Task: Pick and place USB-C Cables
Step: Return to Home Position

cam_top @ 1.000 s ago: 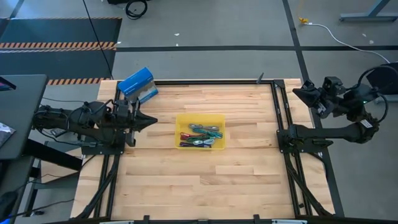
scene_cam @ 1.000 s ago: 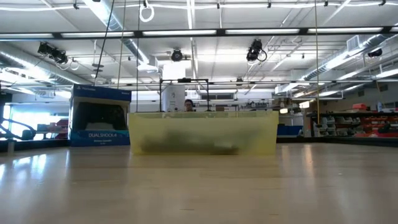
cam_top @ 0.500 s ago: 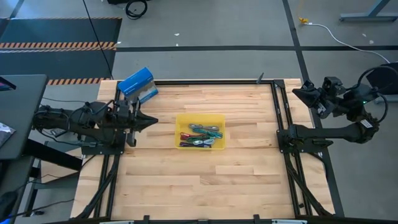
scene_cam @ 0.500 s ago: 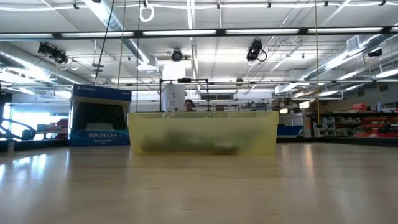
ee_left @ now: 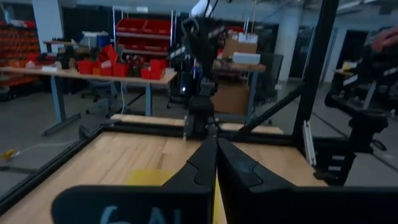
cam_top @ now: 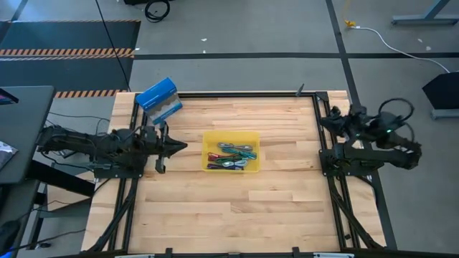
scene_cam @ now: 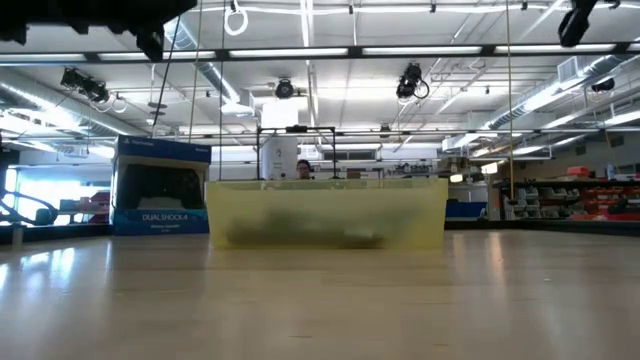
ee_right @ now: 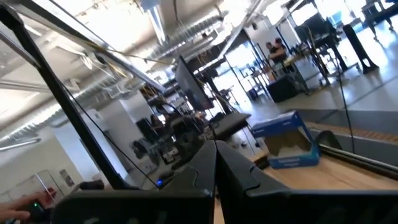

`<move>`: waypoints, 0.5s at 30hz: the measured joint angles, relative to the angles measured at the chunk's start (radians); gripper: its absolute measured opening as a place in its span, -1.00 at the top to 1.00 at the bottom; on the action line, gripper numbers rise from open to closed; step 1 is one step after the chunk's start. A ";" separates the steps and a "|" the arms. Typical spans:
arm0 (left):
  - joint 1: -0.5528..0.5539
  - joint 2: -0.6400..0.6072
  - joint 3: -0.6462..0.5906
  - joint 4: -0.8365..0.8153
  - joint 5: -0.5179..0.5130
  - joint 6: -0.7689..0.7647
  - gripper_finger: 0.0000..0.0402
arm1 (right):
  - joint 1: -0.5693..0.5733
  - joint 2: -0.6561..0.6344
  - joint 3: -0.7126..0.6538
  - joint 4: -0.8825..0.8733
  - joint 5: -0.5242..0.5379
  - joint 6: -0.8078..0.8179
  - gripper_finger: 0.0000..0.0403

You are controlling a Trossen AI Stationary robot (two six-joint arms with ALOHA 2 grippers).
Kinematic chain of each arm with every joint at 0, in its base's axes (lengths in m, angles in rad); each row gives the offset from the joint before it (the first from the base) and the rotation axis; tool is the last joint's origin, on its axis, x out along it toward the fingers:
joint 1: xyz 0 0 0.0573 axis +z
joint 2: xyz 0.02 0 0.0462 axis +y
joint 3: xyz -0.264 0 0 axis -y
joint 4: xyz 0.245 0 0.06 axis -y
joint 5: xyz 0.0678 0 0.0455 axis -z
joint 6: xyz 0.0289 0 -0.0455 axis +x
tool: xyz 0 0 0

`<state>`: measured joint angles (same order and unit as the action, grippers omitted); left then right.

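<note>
Several USB-C cables (cam_top: 231,155), purple, maroon, green and teal, lie bundled inside a yellow bin (cam_top: 247,136) at the table's middle. In the low view they are a dark blur (scene_cam: 300,232) behind the bin's translucent wall (scene_cam: 420,210). My left gripper (cam_top: 183,147) is shut and empty, level, just left of the bin; its fingers meet in the left wrist view (ee_left: 216,146). My right gripper (cam_top: 323,119) is shut and empty at the table's right rail, far from the bin; it also shows in the right wrist view (ee_right: 216,149).
A blue box (cam_top: 158,98) stands at the table's far left corner; it also shows in the low view (scene_cam: 160,187) and the right wrist view (ee_right: 283,146). Black frame rails (cam_top: 326,165) run along the table's left and right sides. Bare wood lies near of the bin.
My left gripper has moved a little toward the bin and the near edge. My right arm has swung in from beyond the right rail, its gripper going toward the table's left. Both stay shut. The bin and cables have not moved.
</note>
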<state>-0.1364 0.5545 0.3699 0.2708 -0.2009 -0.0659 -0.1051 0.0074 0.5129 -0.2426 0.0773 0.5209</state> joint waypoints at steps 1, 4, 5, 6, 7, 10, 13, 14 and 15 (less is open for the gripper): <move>0.000 0.000 -0.023 0.034 0.000 0.000 0.92 | 0.000 -0.003 -0.036 0.036 0.000 0.000 0.93; 0.000 0.000 -0.093 0.138 0.000 0.000 0.91 | 0.000 0.004 -0.127 0.179 -0.002 0.000 0.94; 0.000 0.001 -0.113 0.152 0.000 0.000 0.91 | 0.000 0.007 -0.158 0.244 -0.002 0.000 0.94; 0.002 0.001 -0.131 0.158 0.000 -0.001 0.90 | 0.000 0.003 -0.196 0.285 -0.002 0.000 0.94; 0.005 0.001 -0.149 0.159 0.000 0.000 0.90 | 0.000 -0.001 -0.236 0.316 -0.002 0.000 0.94; 0.010 0.002 -0.181 0.169 0.000 -0.001 0.89 | 0.000 -0.001 -0.319 0.412 -0.002 0.000 0.94; 0.010 0.001 -0.197 0.207 0.000 0.000 0.89 | 0.000 -0.001 -0.369 0.443 -0.002 0.000 0.93; 0.010 0.001 -0.201 0.216 0.000 0.000 0.89 | 0.000 0.000 -0.381 0.442 -0.002 0.000 0.93; 0.010 0.001 -0.205 0.219 0.000 -0.001 0.89 | 0.000 0.000 -0.392 0.447 -0.002 0.000 0.93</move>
<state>-0.1261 0.5552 0.1653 0.4894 -0.2009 -0.0666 -0.1051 0.0071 0.1208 0.2046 0.0753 0.5209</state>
